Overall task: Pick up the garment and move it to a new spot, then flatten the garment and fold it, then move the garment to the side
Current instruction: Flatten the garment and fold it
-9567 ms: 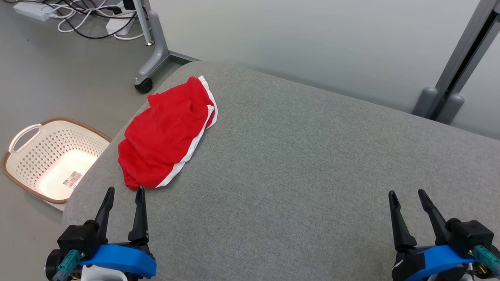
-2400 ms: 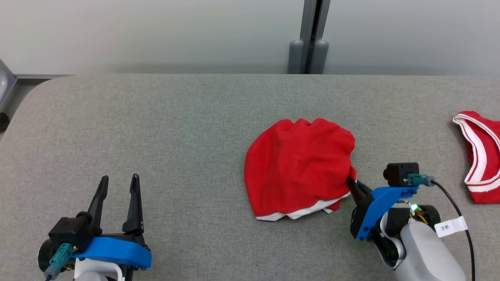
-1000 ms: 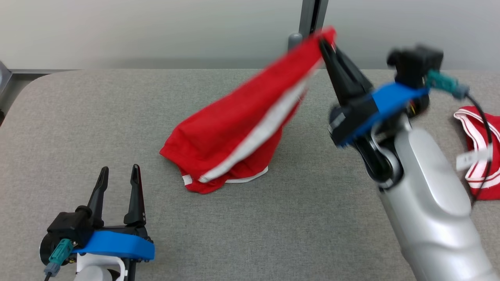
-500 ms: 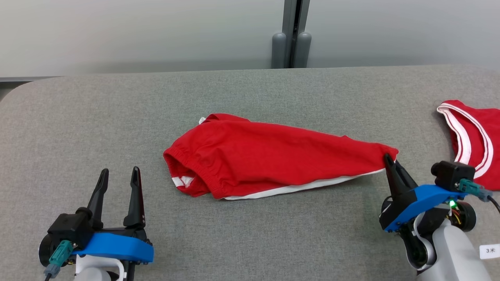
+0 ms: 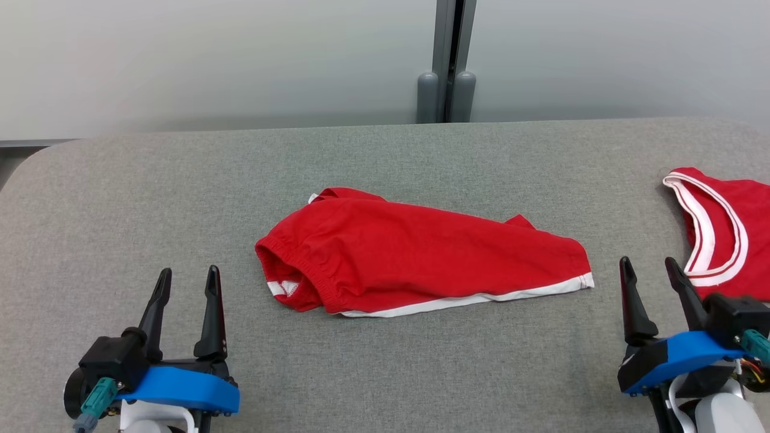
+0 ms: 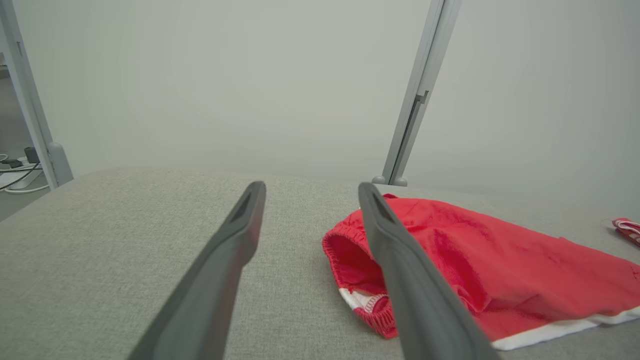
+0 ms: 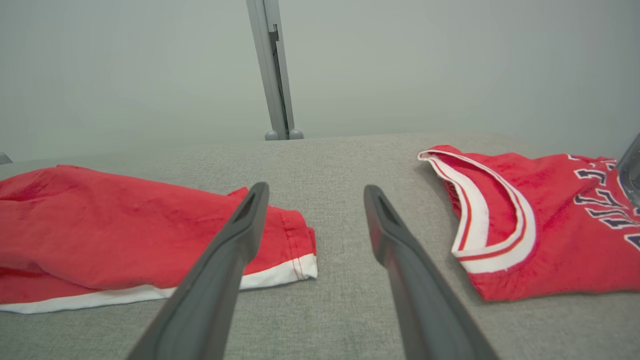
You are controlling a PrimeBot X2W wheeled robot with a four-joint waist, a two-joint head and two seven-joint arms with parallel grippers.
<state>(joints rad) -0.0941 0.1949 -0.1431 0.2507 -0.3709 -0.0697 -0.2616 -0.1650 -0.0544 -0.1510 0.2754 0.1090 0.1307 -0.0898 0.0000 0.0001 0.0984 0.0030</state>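
I'm seeing dark, white-edged lettering [image 7: 597, 195] on the red jersey [image 7: 540, 225] lying at the right. It's running off the picture's edge, and I'm not making out any whole word.

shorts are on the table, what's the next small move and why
Probably move the open left gripper to the waistband of the shorts and spread it: that end lies bunched near it, and the right gripper is open too, off the cloth.
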